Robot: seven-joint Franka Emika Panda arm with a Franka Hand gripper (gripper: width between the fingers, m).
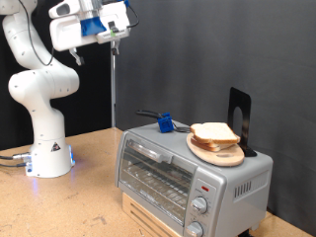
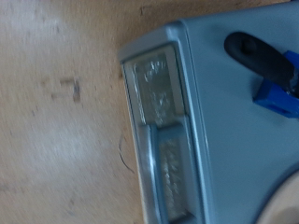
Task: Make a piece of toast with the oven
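Overhead, the white robot arm's gripper hangs high above the wooden counter, toward eleven o'clock from the small silver-grey toaster oven; its fingers are spread, and nothing shows between them. That oven stands on the counter with its glass door closed and two round knobs at its lower front. On its roof, toward the two o'clock corner, a round wooden board carries two stacked pale bread slices with tan crust. A blue-and-black object lies on the roof at ten o'clock from the board. The wrist view looks down on the oven's roof and door.
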